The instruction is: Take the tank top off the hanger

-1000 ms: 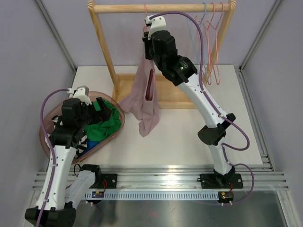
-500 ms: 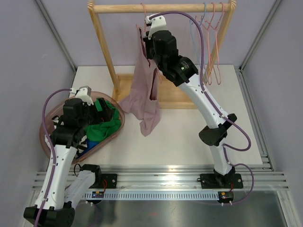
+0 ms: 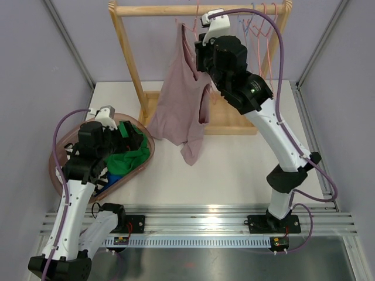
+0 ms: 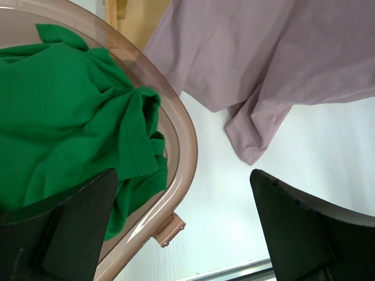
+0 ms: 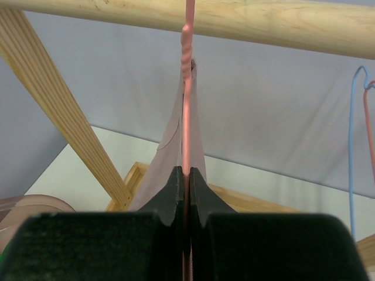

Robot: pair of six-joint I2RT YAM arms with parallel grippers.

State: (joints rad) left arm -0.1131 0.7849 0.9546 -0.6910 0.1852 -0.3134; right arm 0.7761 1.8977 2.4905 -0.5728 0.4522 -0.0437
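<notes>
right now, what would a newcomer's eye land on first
A mauve tank top hangs from the wooden rail at the back, hem reaching down to the table. The right fingers pinch its pink hanger just under the rail. At left, green clothing lies in a translucent basket.

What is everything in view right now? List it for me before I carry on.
Table: one, white, under everything.
Rack: one, light wood, back of the table.
Hanger: one, pink, hooked on the rack's rail.
Tank top: one, dusty pink, hanging from the hanger, lower end reaching the table.
Spare hangers: several, blue and pink, right end of the rail.
Tub: one, see-through brown, table's left side.
Shirt: one, green, in the tub.
Left pincer: open, above the tub's edge.
Right pincer: shut on the hanger's neck, below the rail.
</notes>
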